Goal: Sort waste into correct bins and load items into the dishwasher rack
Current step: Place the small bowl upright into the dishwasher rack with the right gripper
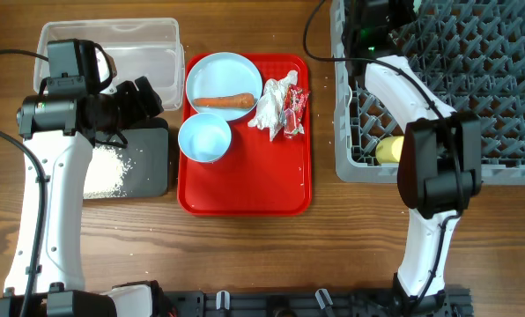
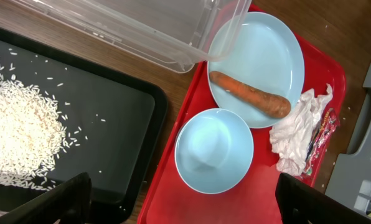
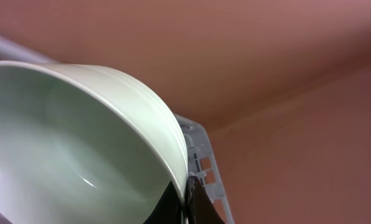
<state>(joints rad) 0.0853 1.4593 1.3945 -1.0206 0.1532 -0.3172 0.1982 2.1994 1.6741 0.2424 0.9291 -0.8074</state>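
My left gripper (image 1: 146, 93) (image 2: 192, 208) is open and empty, above the seam between the black tray (image 1: 152, 158) (image 2: 111, 112) and the red tray. White rice (image 1: 104, 172) (image 2: 17, 137) lies in the black tray. The clear box (image 1: 113, 44) (image 2: 142, 31) stands behind it. The pale blue plate (image 1: 224, 77) (image 2: 260, 43) holds the carrot (image 1: 225, 101) (image 2: 251, 94). The small white-blue bowl (image 1: 204, 138) (image 2: 214, 150) and the wrappers (image 1: 280, 104) (image 2: 300, 130) lie beside it. My right gripper (image 1: 379, 26) (image 3: 187, 202) is shut on the rim of the pale green bowl (image 3: 67, 143), over the grey rack (image 1: 474, 106). The yellow cup (image 1: 388, 150) is in the rack. The brown scrap is out of view.
The flat red tray (image 1: 245, 189) (image 2: 235, 205) sits mid-table and carries the plate, small bowl and wrappers. A black cable (image 1: 320, 40) runs to the right arm by the rack's left wall. Bare wood lies in front of the trays.
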